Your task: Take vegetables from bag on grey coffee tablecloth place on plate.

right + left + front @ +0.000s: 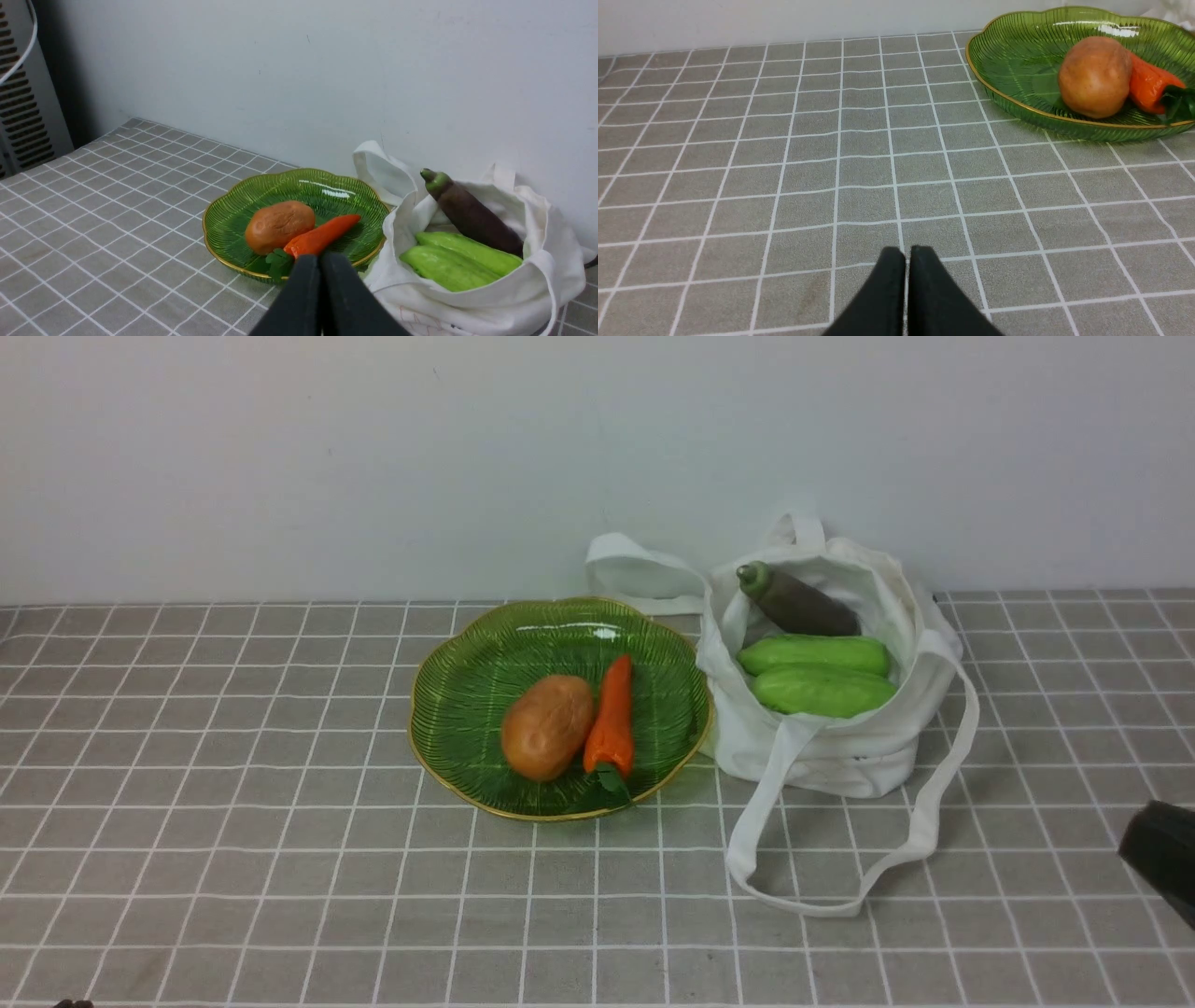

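Your right end effector has its black fingers pressed together with nothing between them; your left end effector shows its fingertips almost meeting, likewise without a load. Both are away from the vegetables.

On the desk, covered by the grey-brown cloth with a white grid, note two stations. The translucent green glass plate with a scalloped gold rim holds a brown potato-like vegetable beside an orange carrot with green leaves. The white cloth tote bag with long strap handles stands just beside it, toward your right. It contains two pale green cucumbers lying side by side and a dark eggplant with a green cap.

The bag's mouth is spread, presumably to give access from above. Its position near the plate should keep each transfer short. Judge the task as partly complete. Open the right end effector before attempting a pick; the soft rim or loose strap could snag.
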You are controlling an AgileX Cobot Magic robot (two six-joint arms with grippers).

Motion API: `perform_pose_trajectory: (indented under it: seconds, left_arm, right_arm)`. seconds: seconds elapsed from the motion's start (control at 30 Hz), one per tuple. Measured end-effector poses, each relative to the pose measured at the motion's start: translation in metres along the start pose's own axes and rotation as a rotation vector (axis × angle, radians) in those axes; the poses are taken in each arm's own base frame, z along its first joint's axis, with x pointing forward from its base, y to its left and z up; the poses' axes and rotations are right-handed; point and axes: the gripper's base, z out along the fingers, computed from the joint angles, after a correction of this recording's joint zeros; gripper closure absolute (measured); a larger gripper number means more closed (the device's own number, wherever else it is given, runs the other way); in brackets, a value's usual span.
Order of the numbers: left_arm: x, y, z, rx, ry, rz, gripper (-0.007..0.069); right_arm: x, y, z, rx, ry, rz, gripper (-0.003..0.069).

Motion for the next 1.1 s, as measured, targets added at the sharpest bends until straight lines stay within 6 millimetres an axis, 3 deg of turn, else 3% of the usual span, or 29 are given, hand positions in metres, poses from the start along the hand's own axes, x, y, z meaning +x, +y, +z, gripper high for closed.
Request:
perform_pose_trajectory:
  seconds: [0.57, 0.77, 0.87, 1.1]
  left_arm:
    - [0.000, 0.000, 0.000, 0.000, 0.000, 0.000, 0.0629]
    - [0.000, 0.000, 0.000, 0.000, 0.000, 0.000, 0.0629]
    - [0.000, 0.000, 0.000, 0.000, 0.000, 0.000, 0.0629]
    - [0.000, 0.000, 0.000, 0.000, 0.000, 0.000, 0.0629]
  right_arm:
    - [0.006, -0.003, -0.004, 0.033, 0.022, -0.026, 0.0673]
    - [0.033, -0.013, -0.011, 0.169, 0.036, 0.005, 0.0673]
    - [0.061, -0.021, -0.019, 0.305, 0.043, 0.035, 0.0673]
    - [0.090, -0.023, -0.030, 0.422, 0.000, 0.032, 0.0673]
